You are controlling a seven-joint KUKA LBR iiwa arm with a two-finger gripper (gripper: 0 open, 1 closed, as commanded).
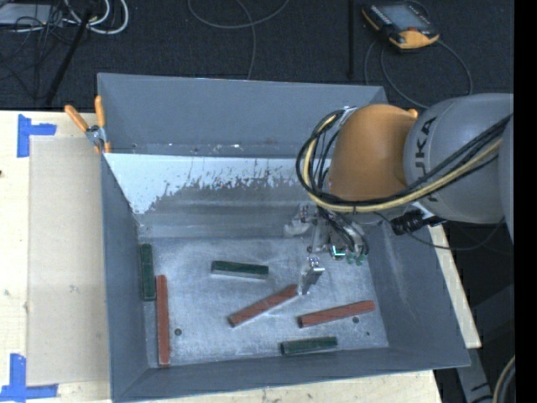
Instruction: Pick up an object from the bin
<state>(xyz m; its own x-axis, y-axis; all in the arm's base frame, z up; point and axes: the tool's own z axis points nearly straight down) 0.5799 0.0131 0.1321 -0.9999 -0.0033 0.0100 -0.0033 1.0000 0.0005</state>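
Note:
My gripper (309, 280) hangs low in the bin's right half, its metal fingertip right at the upper right end of a reddish-brown bar (263, 306) that lies slanted on the floor. A second reddish-brown bar (336, 314) lies just below and to the right of the fingertip. A dark green bar (239, 269) lies to the left of the gripper. Another dark green bar (308, 345) rests near the front wall.
Along the left wall lie a dark green bar (148, 270) and a reddish-brown bar (162, 319), end to end and overlapping. The arm with its orange cover and cables reaches in from the right, above the bin's right wall.

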